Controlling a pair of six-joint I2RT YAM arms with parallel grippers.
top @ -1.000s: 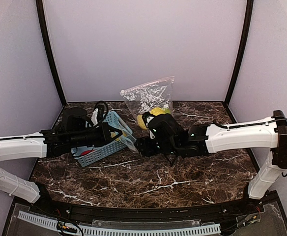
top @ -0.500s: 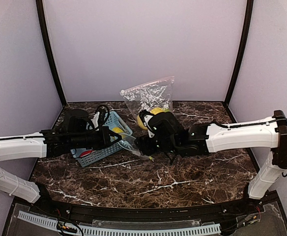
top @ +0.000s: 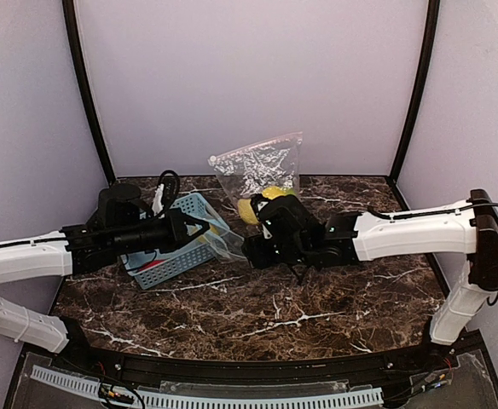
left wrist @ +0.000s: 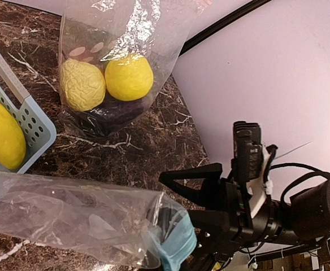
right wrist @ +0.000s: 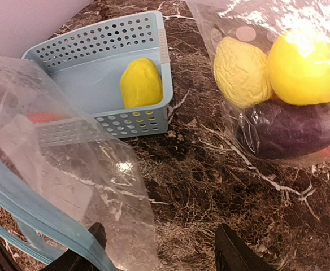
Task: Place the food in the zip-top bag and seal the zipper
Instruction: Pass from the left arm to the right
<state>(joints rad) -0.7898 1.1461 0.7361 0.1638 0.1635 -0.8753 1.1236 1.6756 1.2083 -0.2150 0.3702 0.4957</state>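
Looking down from above, your left gripper (top: pixel 199 232) and right gripper (top: pixel 251 249) meet at the empty bag (top: pixel 226 244) beside the basket (top: pixel 185 256); whether the left jaws pinch it, I cannot tell. Your left wrist camera shows two lemons (left wrist: pixel 129 77) and an eggplant (left wrist: pixel 117 110) inside a second bag (left wrist: pixel 97 34). On your right wrist view, the fingers (right wrist: pixel 233 254) are spread wide, and a yellow fruit (right wrist: pixel 141 83) lies in the basket.

The basket (top: pixel 179 261) is seen from high above, and closely from much the same side in both wrist views.
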